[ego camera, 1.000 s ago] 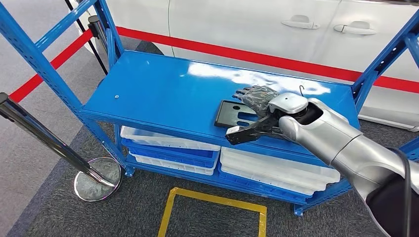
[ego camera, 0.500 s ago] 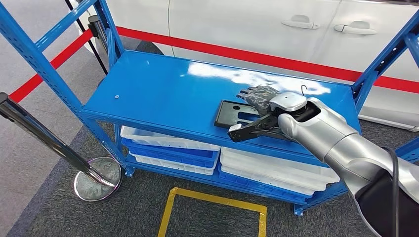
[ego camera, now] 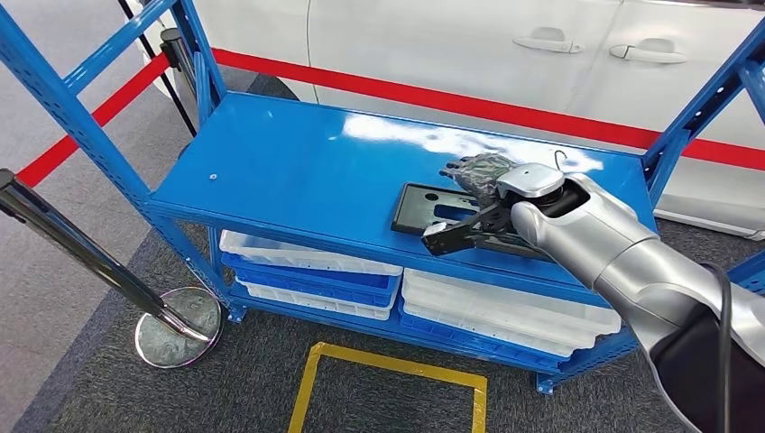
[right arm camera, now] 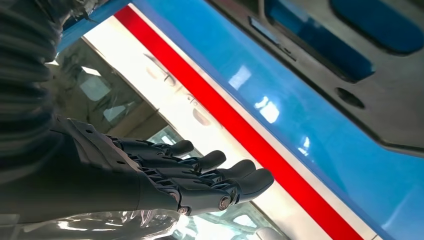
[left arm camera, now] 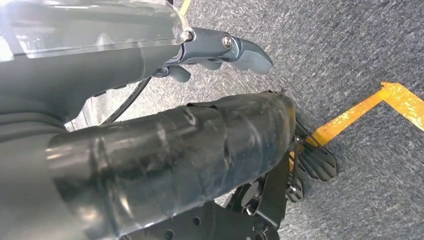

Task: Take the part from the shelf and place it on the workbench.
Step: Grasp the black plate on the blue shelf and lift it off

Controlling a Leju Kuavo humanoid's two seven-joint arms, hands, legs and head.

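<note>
Part (ego camera: pixel 428 206), a flat black plate with cut-outs, lies on the top board of the shelf (ego camera: pixel 298 171), toward the front edge and nearer the right end than the left. Over it comes the right hand (ego camera: pixel 469 200), fingers stretched out above the plate's far side and the wrist camera on its black bracket sticking out along the near side, but the hand isn't gripping the plate; in the right wrist view the fingers (right arm camera: pixel 220 175) are straight and apart with nothing between them, and the plate's slots show just across from them. Left hand (left arm camera: pixel 220 52) hangs down by the floor, fingers spread open, nothing in it. Now the grasp: a thin plate lying flat gives little to bite on, so the thumb likely needs to get under the front edge or into a cut-out while the fingers press down from above, then lift level so it doesn't slide out. Count: one part, one shelf, two hands, and stacked white and blue trays (ego camera: pixel 307 266) on the lower board, number unclear.
</note>
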